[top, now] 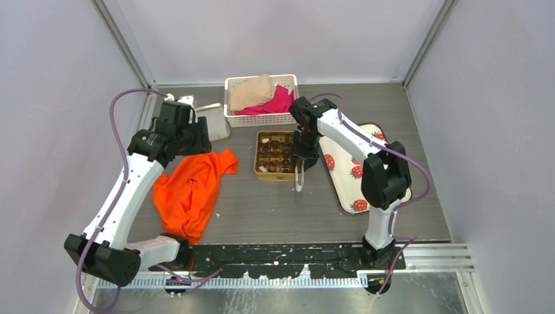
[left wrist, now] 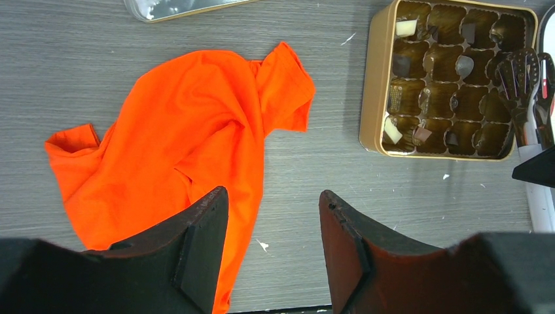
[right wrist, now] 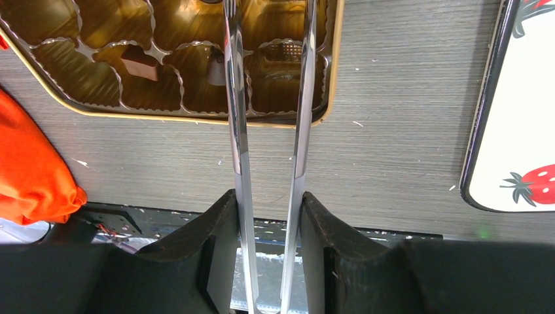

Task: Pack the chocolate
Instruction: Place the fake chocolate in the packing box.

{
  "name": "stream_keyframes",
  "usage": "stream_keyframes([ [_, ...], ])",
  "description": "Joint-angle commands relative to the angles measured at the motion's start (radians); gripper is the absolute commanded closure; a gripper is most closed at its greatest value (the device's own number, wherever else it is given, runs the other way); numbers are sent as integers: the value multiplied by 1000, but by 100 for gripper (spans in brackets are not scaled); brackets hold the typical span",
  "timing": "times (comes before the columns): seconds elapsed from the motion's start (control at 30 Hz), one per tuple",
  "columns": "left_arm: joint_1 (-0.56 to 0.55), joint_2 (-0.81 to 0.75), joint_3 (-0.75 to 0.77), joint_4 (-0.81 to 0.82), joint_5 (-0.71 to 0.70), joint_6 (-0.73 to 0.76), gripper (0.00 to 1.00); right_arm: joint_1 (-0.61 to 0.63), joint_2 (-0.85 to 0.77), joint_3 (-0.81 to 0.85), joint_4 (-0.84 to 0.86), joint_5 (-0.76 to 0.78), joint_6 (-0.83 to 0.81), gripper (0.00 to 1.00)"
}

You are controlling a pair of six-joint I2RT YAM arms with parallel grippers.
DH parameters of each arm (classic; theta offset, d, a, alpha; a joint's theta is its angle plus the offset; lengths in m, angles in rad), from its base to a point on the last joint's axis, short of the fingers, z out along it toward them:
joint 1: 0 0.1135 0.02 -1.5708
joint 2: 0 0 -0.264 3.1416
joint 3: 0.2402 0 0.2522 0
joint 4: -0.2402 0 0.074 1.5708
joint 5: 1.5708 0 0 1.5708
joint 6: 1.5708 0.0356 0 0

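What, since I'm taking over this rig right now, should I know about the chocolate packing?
Left claw: open, empty, above the table by the orange shirt.
Right claw: shut on tongs, tips over the tin; whether they hold a piece is unclear.
Chocolate: several pieces sit in the tin, dark and cream; about half the cells are empty.
Left to do: no loose pieces show; the tray is partly hidden, so check there.

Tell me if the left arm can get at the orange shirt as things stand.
Probably yes. The left gripper hangs open over the edge of the shirt, with nothing between them. The right gripper, shut on tongs at the tin, is well off to the side.
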Motion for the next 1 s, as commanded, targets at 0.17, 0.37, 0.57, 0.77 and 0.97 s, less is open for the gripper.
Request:
stream_keyframes([
  [0.17,-2,-19,35,17,7,-14,45,6,-56,-2,32,-14,13,66],
  [0.37,-2,-26,28,22,9,-18,45,6,-55,8,31,-9,13,65],
  [0.57,-2,-25,23,23,2,-18,45,10,-52,15,27,-30,10,65],
  [0.77,-2,-10,37,22,4,-18,45,14,-70,-4,21,-33,0,59],
  [0.97,-2,2,44,21,16,-25,45,15,-69,-1,16,-24,-5,59],
])
